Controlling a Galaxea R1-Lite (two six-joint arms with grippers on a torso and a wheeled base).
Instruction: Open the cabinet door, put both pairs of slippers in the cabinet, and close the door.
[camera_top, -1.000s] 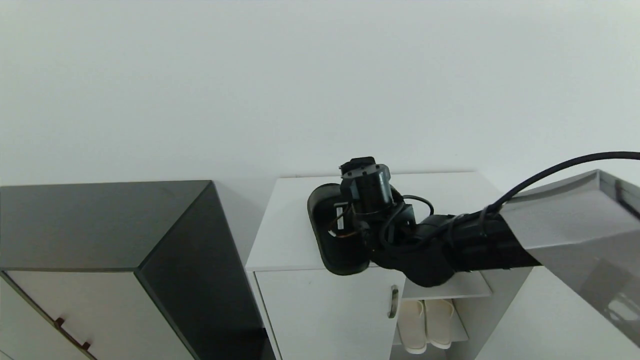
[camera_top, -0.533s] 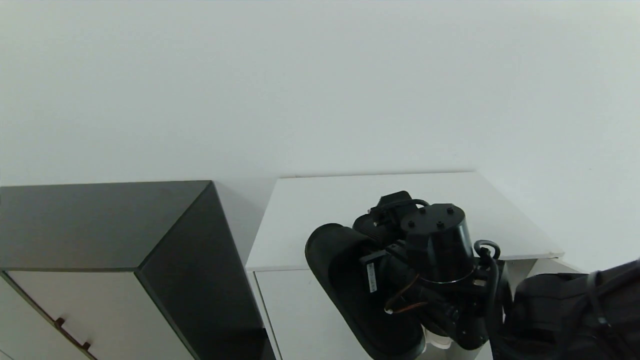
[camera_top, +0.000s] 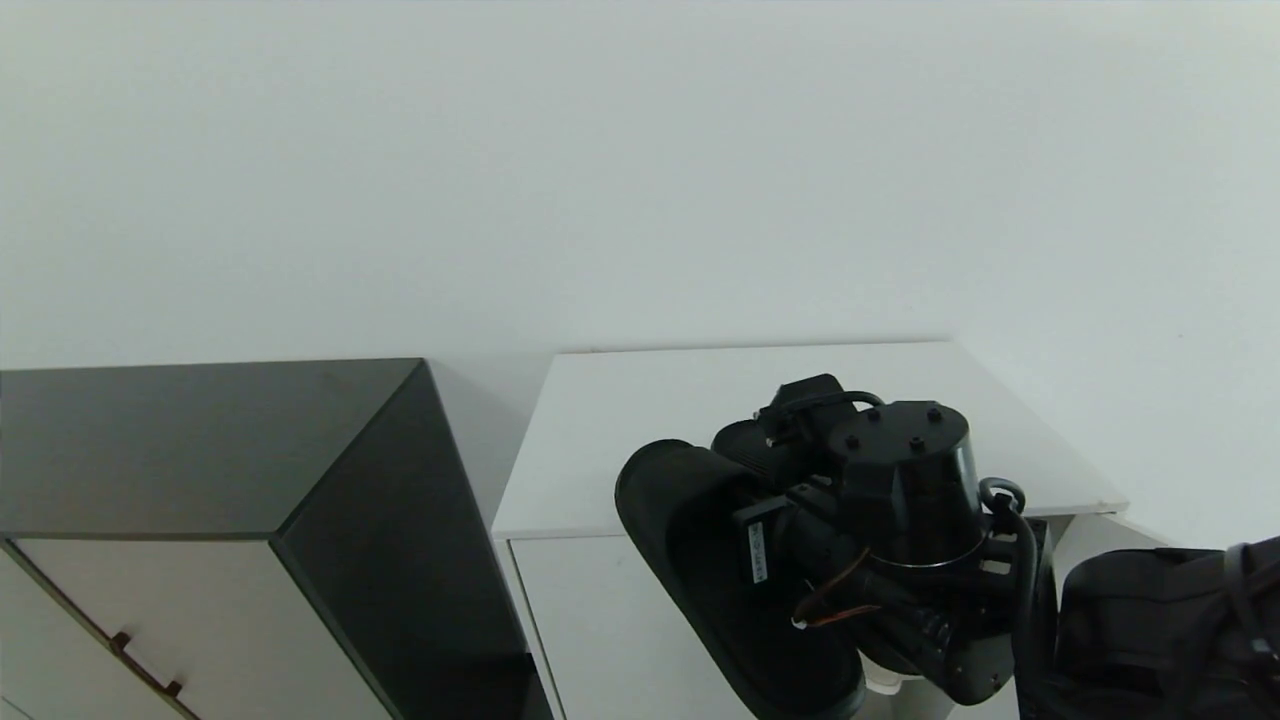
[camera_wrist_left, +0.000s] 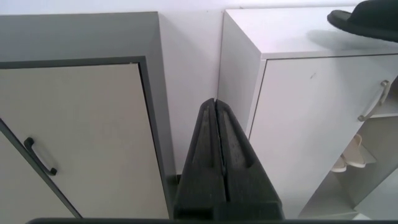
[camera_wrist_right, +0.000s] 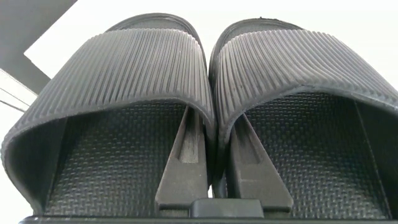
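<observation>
White cabinet (camera_top: 620, 440) is standing against a plain wall, beside a dark cabinet (camera_top: 200, 440). Right gripper (camera_wrist_right: 216, 121) is pinching the black slippers (camera_top: 720, 580) by their adjoining inner walls, over the cabinet top's front edge; white slippers (camera_wrist_left: 354, 152) are lying on an inside shelf. Left gripper (camera_wrist_left: 216, 109) is hanging pressed together, facing the gap between both cabinets.

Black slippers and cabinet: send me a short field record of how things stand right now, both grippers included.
right gripper: jaws shut on the black slippers, one jaw inside each, inner walls pinched together
black slippers: held at the front edge of the white cabinet top
left gripper: jaws shut, empty, low in front of the gap beside the white cabinet
door: the one with the handle is shut; the side next to it stands open
white slippers: inside the open side
</observation>
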